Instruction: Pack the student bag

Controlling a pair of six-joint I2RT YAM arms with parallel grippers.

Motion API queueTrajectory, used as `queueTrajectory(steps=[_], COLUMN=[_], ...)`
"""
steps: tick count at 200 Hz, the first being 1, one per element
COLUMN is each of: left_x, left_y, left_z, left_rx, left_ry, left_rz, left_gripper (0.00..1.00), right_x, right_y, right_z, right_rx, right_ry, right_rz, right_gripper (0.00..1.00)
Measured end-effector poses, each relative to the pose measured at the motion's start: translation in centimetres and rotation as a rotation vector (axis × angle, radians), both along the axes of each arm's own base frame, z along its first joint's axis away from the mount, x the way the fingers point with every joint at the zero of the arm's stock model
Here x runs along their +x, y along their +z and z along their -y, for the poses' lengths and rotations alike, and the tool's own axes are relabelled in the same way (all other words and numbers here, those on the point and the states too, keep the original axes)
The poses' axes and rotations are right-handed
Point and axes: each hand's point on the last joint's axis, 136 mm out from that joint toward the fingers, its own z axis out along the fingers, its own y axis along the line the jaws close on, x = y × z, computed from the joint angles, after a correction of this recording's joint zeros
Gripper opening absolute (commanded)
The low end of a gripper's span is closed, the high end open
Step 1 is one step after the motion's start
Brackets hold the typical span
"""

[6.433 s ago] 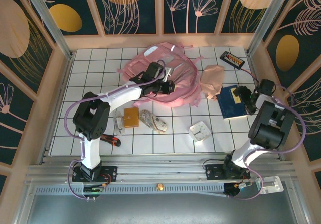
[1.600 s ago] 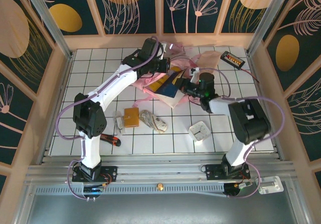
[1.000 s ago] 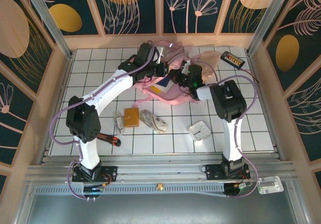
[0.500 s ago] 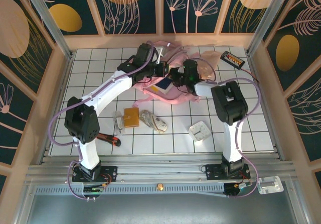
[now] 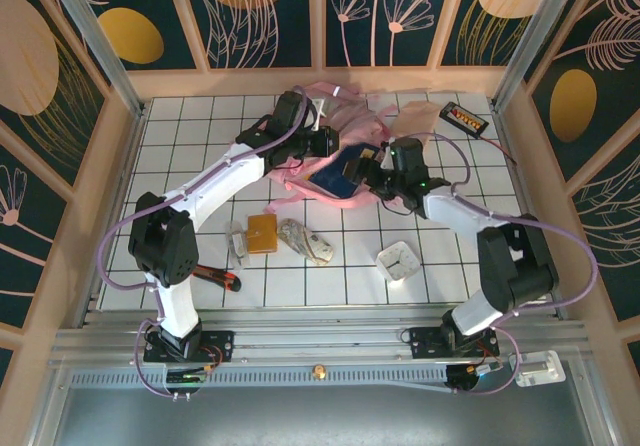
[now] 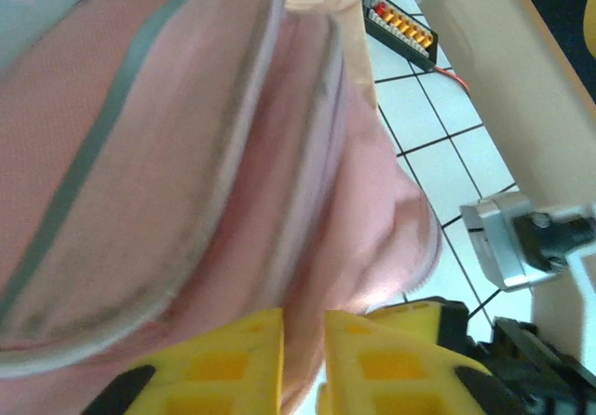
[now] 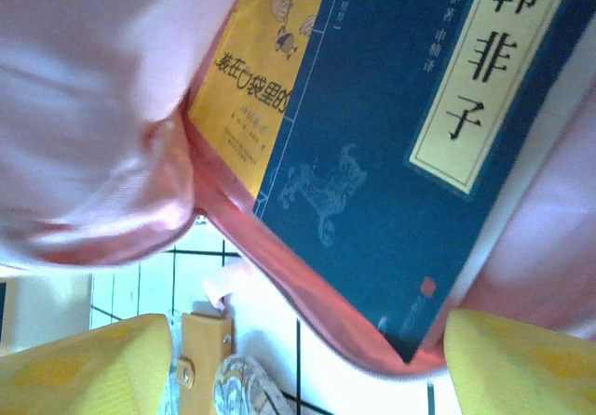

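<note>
Student bag (image 5: pixel 350 124) lay upper centre, blue book (image 7: pixel 391 127) partly inside its mouth. Right gripper (image 7: pixel 307 354) jaws stood wide apart, empty. Left gripper (image 6: pixel 303 341) jaws nearly together around bag fabric; grip unconfirmed. Brown wallet (image 5: pixel 262 233) and white box (image 5: pixel 397 261) lay unpacked, lower centre.

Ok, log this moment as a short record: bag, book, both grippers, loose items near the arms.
student bag: pink, lying at the far middle of the table, mouth open
blue book: lying in the bag's mouth, the pink rim round its lower corner
yellow book: beside the blue one, partly under pink fabric
left gripper: fingers close together against bag fabric; grip unclear
right gripper: open over the blue book, holding nothing
loose on table: brown square case, white square object
</note>
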Motion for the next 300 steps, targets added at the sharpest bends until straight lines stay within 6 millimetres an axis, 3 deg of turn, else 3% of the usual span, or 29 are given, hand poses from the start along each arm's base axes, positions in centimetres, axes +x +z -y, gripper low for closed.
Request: queueTrajectory(steps=[5, 47, 73, 92, 108, 129, 164, 178, 197, 254, 281, 300], left_x=[-0.1, -2.2, -3.0, -1.8, -0.2, 1.3, 2.3, 2.8, 3.7, 5.1, 5.8, 5.9], left_y=[0.1, 1.8, 3.2, 3.1, 1.2, -3.0, -9.8, -11.8, -13.7, -16.9, -18.0, -18.5], left_z=[0.0, -1.7, -5.3, -9.2, -12.5, -16.1, -19.4, -20.2, -20.6, -19.5, -19.1, -18.9], left_rx=[-0.004, -0.017, -0.028, -0.058, -0.076, -0.089, -0.179, -0.208, -0.241, -0.332, -0.385, -0.403], left_ry=[-0.001, 0.004, 0.066, 0.162, 0.251, 0.346, 0.439, 0.466, 0.487, 0.487, 0.494, 0.496], left_rz=[-0.001, 0.028, 0.061, 0.060, 0.013, -0.088, -0.267, -0.313, -0.350, -0.408, -0.426, -0.440], left_gripper=[0.99, 0.99, 0.99, 0.99, 0.99, 0.99, 0.99, 0.99, 0.88, 0.69, 0.54, 0.34], right_x=[-0.2, -3.8, -4.7, -4.2, -3.6, -3.1, -1.1, -0.5, -0.2, -0.1, 0.1, 0.1], right_y=[0.2, 2.2, 2.4, 0.4, -2.4, -5.1, -6.1, -6.3, -6.7, -7.2, -7.4, -7.5], right_z=[0.2, 3.5, 5.4, 5.6, 5.4, 4.9, 3.9, 3.6, 3.5, 3.4, 3.4, 3.4], right_rx=[-0.003, -0.045, -0.054, -0.077, -0.101, -0.119, -0.111, -0.108, -0.110, -0.112, -0.113, -0.113], right_ry=[-0.004, -0.081, -0.126, -0.130, -0.124, -0.110, -0.094, -0.092, -0.091, -0.090, -0.089, -0.089], right_rz=[0.004, 0.032, 0.015, -0.048, -0.126, -0.205, -0.225, -0.221, -0.226, -0.237, -0.240, -0.243], right_gripper=[0.77, 0.82, 0.86, 0.86, 0.87, 0.87, 0.87, 0.87, 0.87, 0.87, 0.87, 0.86])
